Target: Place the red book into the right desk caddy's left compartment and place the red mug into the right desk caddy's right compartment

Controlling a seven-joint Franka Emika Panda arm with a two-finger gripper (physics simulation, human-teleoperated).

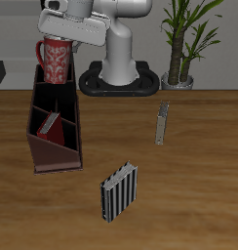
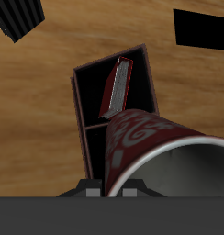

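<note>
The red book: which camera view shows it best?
The wrist view: the red book leans inside the right desk caddy, its cover and pale page edges plain. In the exterior view the red book is small, half hidden by the caddy's wall.

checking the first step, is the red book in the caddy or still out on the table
In. The red book leans tilted inside the right desk caddy, in its wider low-walled section; the wrist view shows it between the walls.

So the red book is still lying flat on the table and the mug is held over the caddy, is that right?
Not quite. The red book already stands tilted inside the right desk caddy, as the exterior view shows. The red mug is indeed held over the caddy.
</note>
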